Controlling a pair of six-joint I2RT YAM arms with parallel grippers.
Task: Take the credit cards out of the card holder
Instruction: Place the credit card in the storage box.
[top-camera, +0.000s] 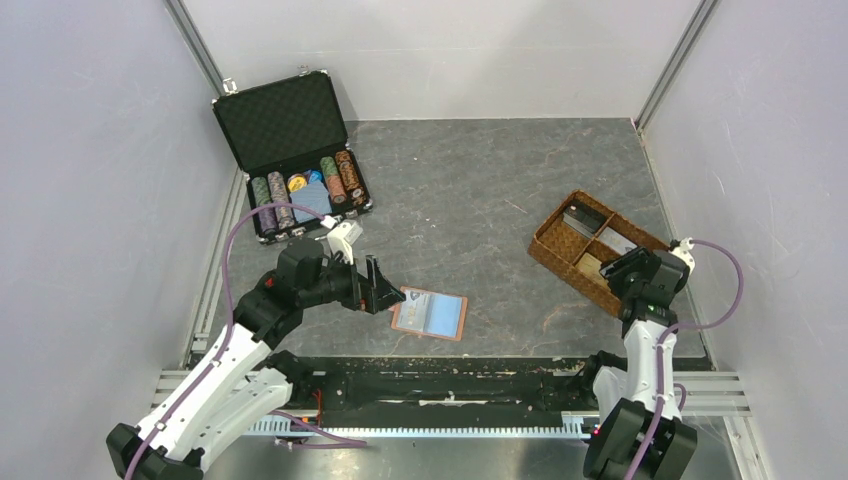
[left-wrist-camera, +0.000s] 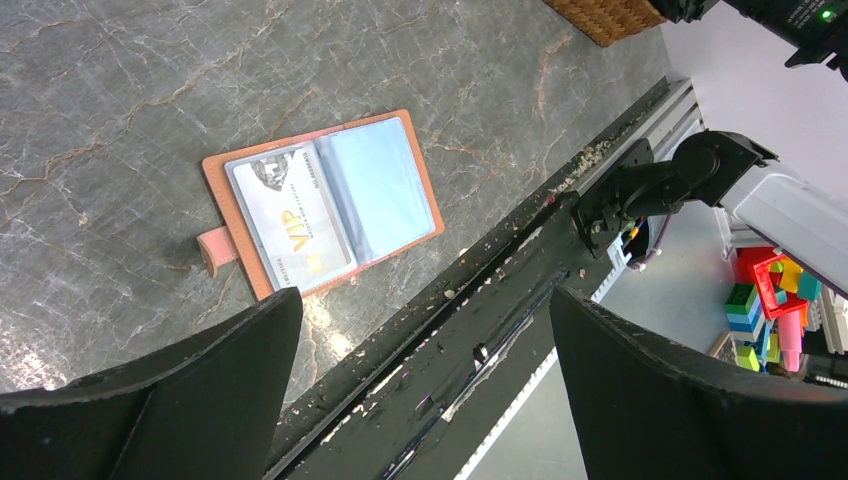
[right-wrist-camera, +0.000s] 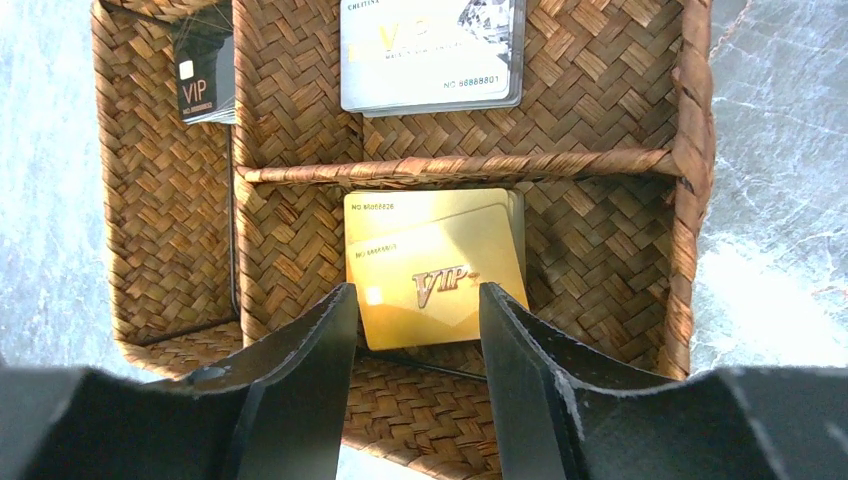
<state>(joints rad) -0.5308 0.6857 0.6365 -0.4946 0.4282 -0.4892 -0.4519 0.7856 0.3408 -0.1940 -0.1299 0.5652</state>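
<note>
Right gripper (right-wrist-camera: 418, 300) hangs over the woven tray (right-wrist-camera: 690, 150) at the right side of the table (top-camera: 480, 180), its jaws partly spread and holding nothing. Straight below the gap lie two gold cards (right-wrist-camera: 435, 255) in the tray's near compartment, the top one skewed a little across the one under it. Both fingers stand above the top card's near corners, and I cannot tell whether they touch it. In the compartment beyond the divider sits a small stack of pale cards (right-wrist-camera: 430, 50), silver-white with gold lettering. A dark card (right-wrist-camera: 205, 70) is in the narrow compartment along the side, only partly in view.

Left gripper (top-camera: 385, 290) is spread as wide as it goes and empty. It is held well above the table, its fingertips just beside the holder's left edge in the top view. They do not touch it.

The holder (top-camera: 430, 315) lies open and flat near the table's front edge, roughly midway between the two arms, with its clear sleeves facing up. From the left wrist its snap tab (left-wrist-camera: 215, 248) sticks out toward the gripper. One sleeve has a white card (left-wrist-camera: 290, 215) marked VIP inside it; the other shows only pale blue.

Well apart, at the back left corner, a black case (top-camera: 280, 120) stands open with rows of striped chips (top-camera: 300, 190) in it.
</note>
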